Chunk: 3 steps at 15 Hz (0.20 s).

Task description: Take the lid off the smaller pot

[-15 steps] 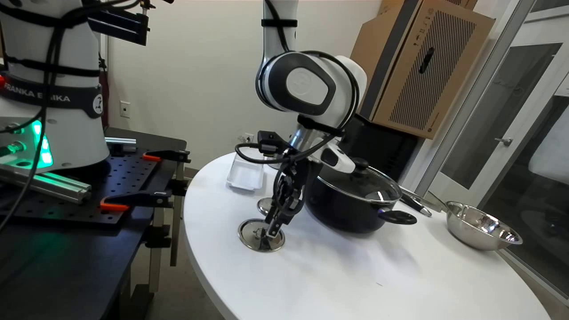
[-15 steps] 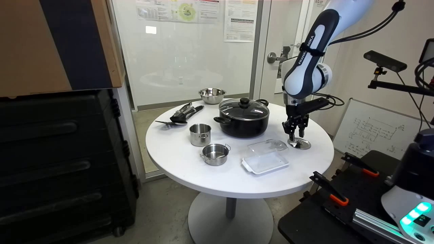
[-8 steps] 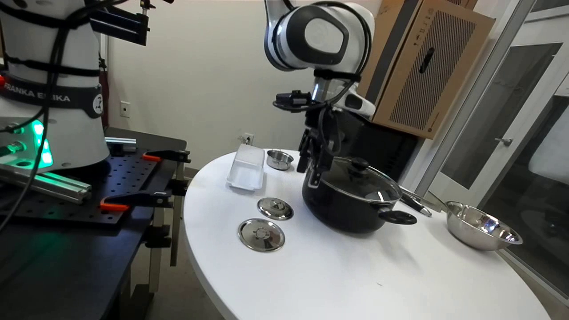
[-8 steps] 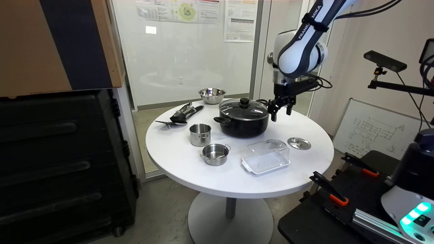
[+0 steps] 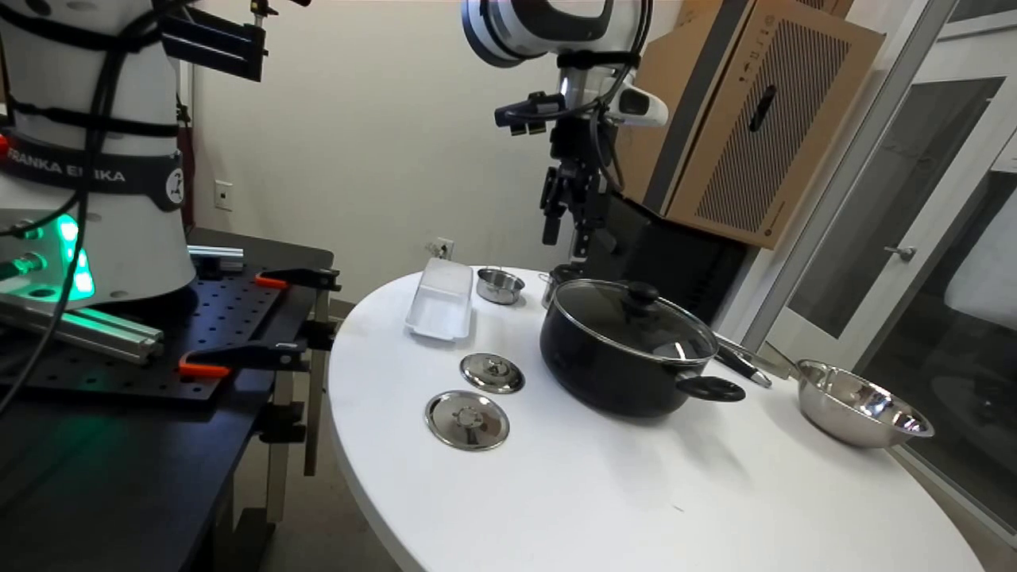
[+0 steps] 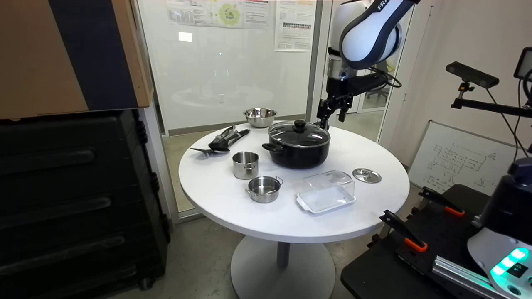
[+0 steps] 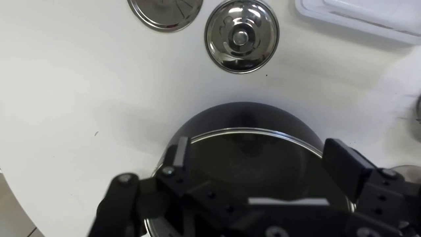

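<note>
The lid, a flat round silvery disc with a centre knob [image 5: 467,420], lies on the white table; it also shows in an exterior view [image 6: 366,175] and partly in the wrist view [image 7: 166,13]. Two small steel pots stand apart from it, both lidless: a taller one [image 6: 245,165] and a lower one with wire handles [image 6: 264,189]. Which is the smaller pot I cannot tell for certain. My gripper [image 5: 566,238], also in an exterior view [image 6: 333,119] and the wrist view [image 7: 260,153], is open and empty, raised above the black pot's level.
A slightly smaller silvery disc [image 5: 492,372] lies beside the lid. The big black pot [image 6: 298,157] with its glass lid [image 6: 286,132] is under my gripper in the wrist view. A white tray [image 6: 326,200] with clear cover, utensils [image 6: 226,139] and a steel bowl [image 6: 260,118] share the table.
My gripper was down at the lid one second ago. It has risen away, moved over toward the black pot, and gone higher. The lid stays on the table.
</note>
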### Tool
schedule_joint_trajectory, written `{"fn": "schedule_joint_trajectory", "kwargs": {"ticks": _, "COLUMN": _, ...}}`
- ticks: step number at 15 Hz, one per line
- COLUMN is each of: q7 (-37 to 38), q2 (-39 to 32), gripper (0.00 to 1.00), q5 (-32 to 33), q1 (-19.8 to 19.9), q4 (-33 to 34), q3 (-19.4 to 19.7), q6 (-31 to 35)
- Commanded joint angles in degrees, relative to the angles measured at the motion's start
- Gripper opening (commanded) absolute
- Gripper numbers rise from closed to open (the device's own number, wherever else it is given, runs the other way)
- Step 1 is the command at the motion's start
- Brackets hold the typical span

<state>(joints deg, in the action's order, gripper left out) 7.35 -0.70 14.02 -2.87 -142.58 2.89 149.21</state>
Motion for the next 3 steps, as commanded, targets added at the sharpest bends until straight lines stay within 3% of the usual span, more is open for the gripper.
{"fn": "schedule_joint_trajectory", "kwargs": {"ticks": 1, "q7": -0.2, "q2": 0.0, "gripper": 1.0, "q5": -0.1, "q1": 1.1, "q4": 0.0, "q3": -1.0, "q6": -0.1}}
{"fn": "schedule_joint_trajectory", "kwargs": {"ticks": 3, "q7": -0.3, "q2": 0.1, "gripper": 1.0, "q5": -0.1, "q1": 1.1, "q4": -0.2, "q3": -1.0, "q6": -0.1}}
